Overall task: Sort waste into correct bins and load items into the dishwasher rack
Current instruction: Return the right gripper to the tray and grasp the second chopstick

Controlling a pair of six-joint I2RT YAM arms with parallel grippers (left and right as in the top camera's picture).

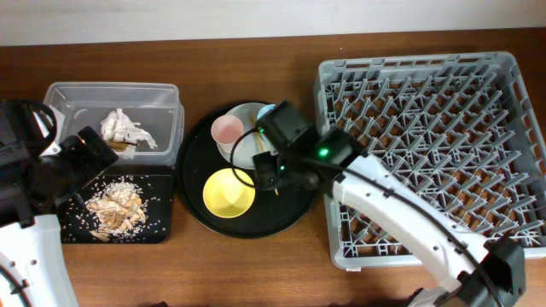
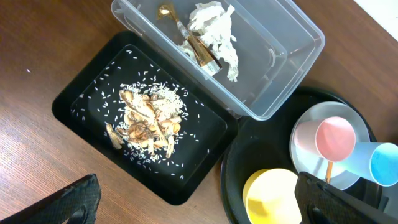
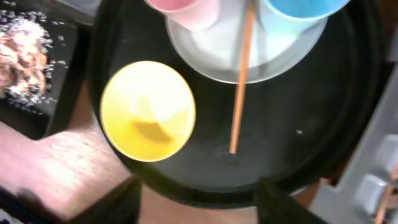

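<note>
- Right gripper (image 3: pixel 199 205) hangs nearest, over the round black tray (image 3: pixel 323 143) mid-bench, jaws half open, empty.
- Beneath: yellow bowl (image 3: pixel 148 111), plus seemingly one chopstick (image 3: pixel 239 81) on the plate (image 3: pixel 205 50) with pink cup (image 3: pixel 183 7), blue cup (image 3: pixel 298 6).
- Left gripper (image 2: pixel 199 211), jaws wide and empty, hovers near the left edge over food scraps (image 2: pixel 146 118) in the black rectangular tray (image 2: pixel 87 93); tissue (image 2: pixel 214 31), wrapper (image 2: pixel 200 51) in the clear tub (image 2: pixel 298 68).
- Rack (image 1: pixel 426 128) fills the right edge.

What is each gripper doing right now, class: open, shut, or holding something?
Left gripper: open, holding nothing.
Right gripper: open, holding nothing.
</note>
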